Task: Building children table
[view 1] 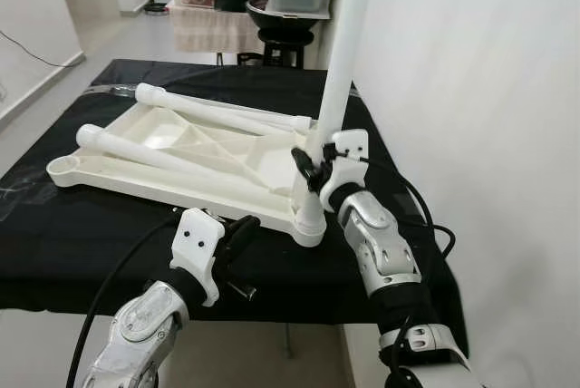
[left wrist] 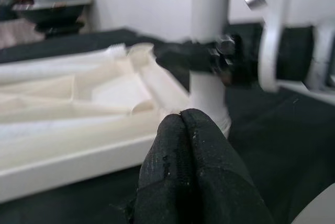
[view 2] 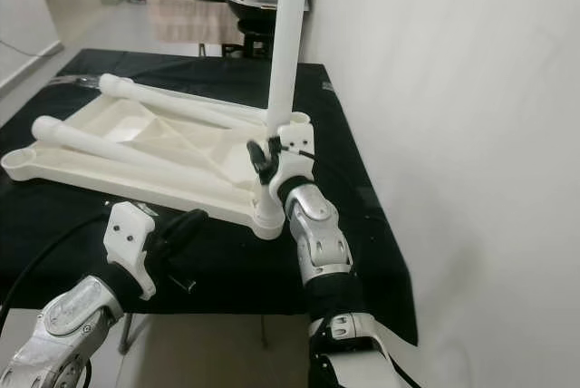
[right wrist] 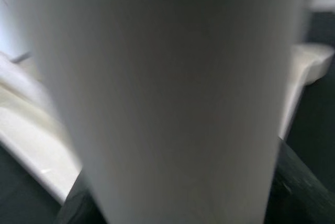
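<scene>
I have the right gripper [view 1: 314, 169] clamped around one upright leg [view 1: 343, 62] standing in the near corner socket of the upside-down tabletop [view 1: 118, 179] on the black cloth; three legs [view 1: 163, 157] lie unfitted; left gripper [view 1: 243, 227] pinched shut, empty

Your two arms are silver segmented shells with black joint bands; each wrist carries a white bracket (small dark screw holes dot it) and black cables, ending in long matte-black fingers [left wrist: 196, 177].
</scene>
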Available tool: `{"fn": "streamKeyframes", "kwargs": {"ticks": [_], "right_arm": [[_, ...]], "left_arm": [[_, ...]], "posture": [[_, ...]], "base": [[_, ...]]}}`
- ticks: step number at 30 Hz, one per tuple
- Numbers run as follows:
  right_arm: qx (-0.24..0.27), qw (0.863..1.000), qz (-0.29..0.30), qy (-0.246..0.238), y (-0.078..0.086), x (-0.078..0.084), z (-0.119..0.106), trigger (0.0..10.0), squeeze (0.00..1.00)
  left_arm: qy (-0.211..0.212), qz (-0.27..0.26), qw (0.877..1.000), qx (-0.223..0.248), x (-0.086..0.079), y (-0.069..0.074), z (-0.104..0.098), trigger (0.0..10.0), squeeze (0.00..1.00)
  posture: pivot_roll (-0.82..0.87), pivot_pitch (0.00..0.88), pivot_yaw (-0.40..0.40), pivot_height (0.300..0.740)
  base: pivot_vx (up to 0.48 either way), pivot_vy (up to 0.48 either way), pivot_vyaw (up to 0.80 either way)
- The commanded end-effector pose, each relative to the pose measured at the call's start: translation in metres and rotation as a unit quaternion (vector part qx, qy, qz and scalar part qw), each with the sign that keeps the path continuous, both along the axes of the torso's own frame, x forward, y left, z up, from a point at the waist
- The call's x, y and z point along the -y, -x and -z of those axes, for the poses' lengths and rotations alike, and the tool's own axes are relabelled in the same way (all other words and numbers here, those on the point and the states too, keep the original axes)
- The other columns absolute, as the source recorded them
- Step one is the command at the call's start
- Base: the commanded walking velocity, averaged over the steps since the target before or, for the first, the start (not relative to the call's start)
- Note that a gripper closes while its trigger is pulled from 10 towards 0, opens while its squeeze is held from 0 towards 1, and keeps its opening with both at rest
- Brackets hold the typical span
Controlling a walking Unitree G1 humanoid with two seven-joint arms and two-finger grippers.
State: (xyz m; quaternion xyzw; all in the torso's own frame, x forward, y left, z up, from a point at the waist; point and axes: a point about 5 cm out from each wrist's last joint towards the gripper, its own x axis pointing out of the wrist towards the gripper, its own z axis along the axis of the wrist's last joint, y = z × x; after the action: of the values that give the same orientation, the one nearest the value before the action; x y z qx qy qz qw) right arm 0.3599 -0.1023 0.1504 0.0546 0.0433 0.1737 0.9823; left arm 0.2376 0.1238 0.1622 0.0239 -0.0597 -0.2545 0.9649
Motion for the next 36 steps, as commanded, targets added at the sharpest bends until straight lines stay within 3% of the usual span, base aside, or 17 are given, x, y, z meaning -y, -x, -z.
{"fn": "streamKeyframes", "kwargs": {"ticks": [1, 2, 3, 5, 7, 8, 10, 11, 12, 14, 23, 29, 31, 34, 35, 36], "right_arm": [[0.017, 0.999, -0.034, -0.029, -0.006, 0.006, -0.016, 10.0, 1.00], [0.024, 0.995, -0.082, -0.043, -0.009, 0.010, -0.024, 10.0, 0.00], [0.024, 0.995, -0.082, -0.043, -0.009, 0.010, -0.024, 10.0, 0.00], [0.036, 0.987, -0.155, -0.040, -0.012, 0.016, -0.031, 10.0, 0.00], [0.036, 0.987, -0.155, -0.040, -0.012, 0.016, -0.031, 10.0, 0.00], [0.033, 0.973, -0.229, -0.015, -0.014, 0.020, -0.030, 10.0, 0.00], [0.033, 0.973, -0.229, -0.015, -0.014, 0.020, -0.030, 10.0, 0.00], [0.030, 0.966, -0.255, -0.002, -0.015, 0.022, -0.029, 10.0, 0.00], [0.022, 0.960, -0.280, 0.017, -0.016, 0.023, -0.027, 9.4, 0.00], [0.014, 0.953, -0.301, 0.033, -0.018, 0.024, -0.027, 0.0, 0.00], [0.024, 0.951, -0.309, -0.013, -0.025, 0.034, -0.042, 0.0, 0.00], [0.021, 0.957, -0.288, 0.002, -0.019, 0.049, -0.025, 0.0, 0.00], [-0.014, 0.974, -0.222, 0.039, -0.011, 0.050, 0.002, 0.0, 0.00], [-0.027, 0.979, -0.192, 0.058, -0.007, 0.048, 0.013, 0.0, 0.00], [-0.051, 0.996, -0.050, 0.046, 0.001, 0.039, 0.029, 0.0, 0.00], [-0.051, 0.996, -0.050, 0.046, 0.001, 0.039, 0.029, 0.0, 0.00]], "left_arm": [[0.001, 0.012, 1.000, -0.010, 0.005, 0.000, 0.003, 10.0, 0.00], [0.001, 0.012, 1.000, -0.010, 0.005, 0.000, 0.003, 10.0, 0.00], [0.001, 0.012, 1.000, -0.010, 0.005, 0.000, 0.003, 10.0, 0.00], [0.002, 0.009, 1.000, -0.008, 0.005, -0.002, 0.002, 10.0, 0.00], [0.002, 0.009, 1.000, -0.008, 0.005, -0.002, 0.002, 10.0, 0.00], [0.003, 0.006, 1.000, -0.006, 0.004, -0.002, 0.002, 10.0, 0.00], [0.003, 0.006, 1.000, -0.006, 0.004, -0.002, 0.002, 10.0, 0.00], [0.003, 0.006, 1.000, -0.005, 0.005, -0.002, 0.002, 10.0, 0.00], [0.003, 0.005, 1.000, -0.005, 0.005, -0.003, 0.002, 10.0, 0.00], [0.004, 0.003, 1.000, -0.004, 0.005, -0.003, 0.001, 10.0, 0.00], [0.003, -0.001, 1.000, -0.003, 0.003, -0.002, 0.001, 10.0, 0.00], [0.002, -0.002, 1.000, -0.004, 0.002, -0.002, 0.001, 10.0, 0.00], [0.001, -0.001, 1.000, -0.005, 0.001, -0.001, 0.001, 10.0, 0.00], [0.000, -0.001, 1.000, -0.006, 0.000, -0.001, 0.001, 10.0, 0.00], [-0.001, 0.000, 1.000, -0.007, -0.001, -0.001, 0.001, 10.0, 0.00], [-0.001, 0.000, 1.000, -0.007, -0.001, -0.001, 0.001, 10.0, 0.00]], "posture": [[0.06, 0.065, -0.042, 0.740], [0.06, 0.063, -0.043, 0.740], [0.06, 0.063, -0.043, 0.740], [0.07, 0.061, -0.048, 0.740], [0.07, 0.061, -0.048, 0.740], [0.07, 0.054, -0.054, 0.740], [0.07, 0.054, -0.054, 0.740], [0.07, 0.053, -0.055, 0.740], [0.08, 0.052, -0.060, 0.740], [0.08, 0.053, -0.060, 0.740], [0.08, 0.057, -0.058, 0.740], [0.07, 0.063, -0.055, 0.740], [0.06, 0.068, -0.051, 0.740], [0.07, 0.069, -0.051, 0.740], [0.06, 0.083, -0.041, 0.740], [0.06, 0.083, -0.041, 0.740]], "base": [[0.000, 0.000, 0.00], [0.000, 0.000, 0.00], [0.000, 0.000, 0.00], [0.000, 0.000, 0.00], [0.000, 0.000, 0.00], [0.000, 0.000, 0.00], [0.000, 0.000, 0.00], [0.000, 0.000, 0.00], [0.000, 0.000, 0.00], [0.000, 0.000, 0.00], [0.000, 0.000, 0.00], [0.000, 0.000, 0.00], [0.000, 0.000, 0.00], [0.000, 0.000, 0.00], [0.000, 0.000, 0.00], [0.000, 0.000, 0.00]]}}
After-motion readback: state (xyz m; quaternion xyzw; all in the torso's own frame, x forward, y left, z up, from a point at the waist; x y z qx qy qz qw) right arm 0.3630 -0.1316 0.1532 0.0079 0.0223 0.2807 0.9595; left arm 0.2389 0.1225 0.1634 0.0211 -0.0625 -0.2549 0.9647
